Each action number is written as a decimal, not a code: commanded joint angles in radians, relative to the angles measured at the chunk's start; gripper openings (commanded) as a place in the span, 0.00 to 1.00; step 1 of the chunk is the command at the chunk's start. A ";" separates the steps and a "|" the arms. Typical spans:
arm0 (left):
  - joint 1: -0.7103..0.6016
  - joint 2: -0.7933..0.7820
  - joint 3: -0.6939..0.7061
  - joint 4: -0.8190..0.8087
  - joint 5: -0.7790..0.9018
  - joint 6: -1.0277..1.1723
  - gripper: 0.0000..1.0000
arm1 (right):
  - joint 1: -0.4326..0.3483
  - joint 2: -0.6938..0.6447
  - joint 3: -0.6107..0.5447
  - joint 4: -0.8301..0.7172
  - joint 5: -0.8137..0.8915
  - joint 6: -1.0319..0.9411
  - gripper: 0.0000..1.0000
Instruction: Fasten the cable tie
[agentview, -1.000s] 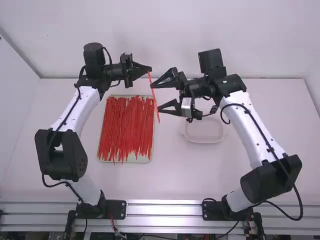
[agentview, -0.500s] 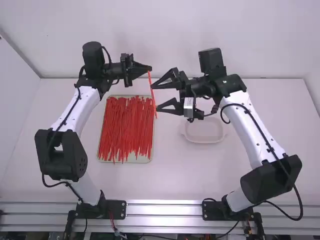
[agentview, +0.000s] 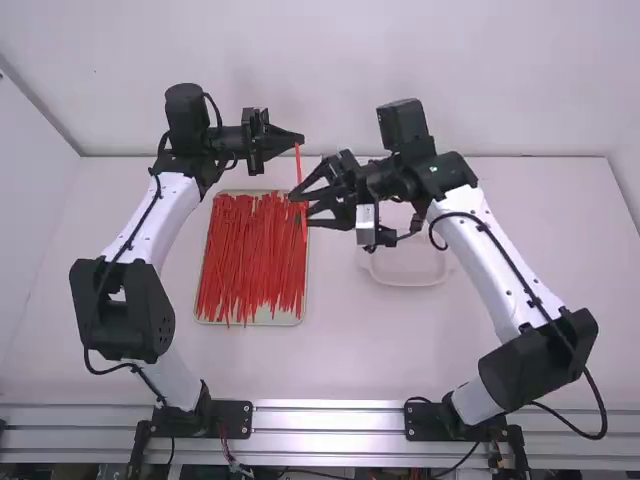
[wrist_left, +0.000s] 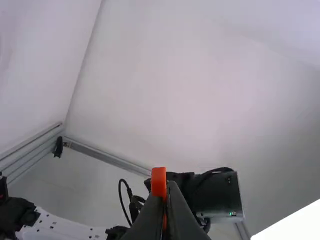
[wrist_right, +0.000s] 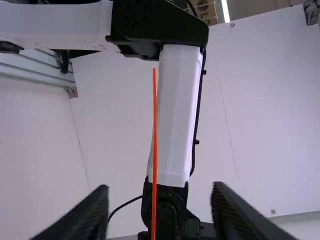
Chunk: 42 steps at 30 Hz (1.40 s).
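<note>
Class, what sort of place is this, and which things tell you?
Probably a robotics lab bench: left arm and right arm mounted on an aluminium rail, a white table, and a tray of red cable ties.

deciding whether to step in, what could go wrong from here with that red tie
The left gripper pinches the red cable tie at one end only, so a tug might pull it free. The open right gripper straddles the thin strip; closing off-centre could bend or miss it. A dropped tie could get lost among the identical ties in the tray.
</note>
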 joint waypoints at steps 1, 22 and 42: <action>-0.002 0.006 0.027 0.002 0.029 0.008 0.02 | -0.004 0.006 0.026 0.000 -0.019 0.002 0.36; -0.003 0.006 0.027 -0.187 -0.049 0.214 0.02 | -0.003 0.006 0.026 0.004 -0.017 0.160 0.00; -0.008 0.006 0.027 -0.176 -0.057 0.296 0.02 | -0.003 0.006 0.026 0.005 -0.006 0.224 0.00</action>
